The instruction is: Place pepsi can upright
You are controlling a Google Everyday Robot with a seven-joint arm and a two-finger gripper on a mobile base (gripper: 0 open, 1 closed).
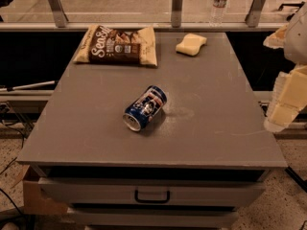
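Observation:
The pepsi can [145,108] lies on its side near the middle of the grey table top [216,80], its silver top pointing to the front left. Its dark-blue side shows the round logo. My gripper [284,104] hangs at the right edge of the view, beyond the table's right side and well apart from the can. It holds nothing that I can see.
A brown and cream snack bag [117,45] lies at the back left of the table. A yellow sponge [191,44] lies at the back right. A clear water bottle [219,5] stands on the ledge behind. A drawer with a handle [152,196] is under the table top.

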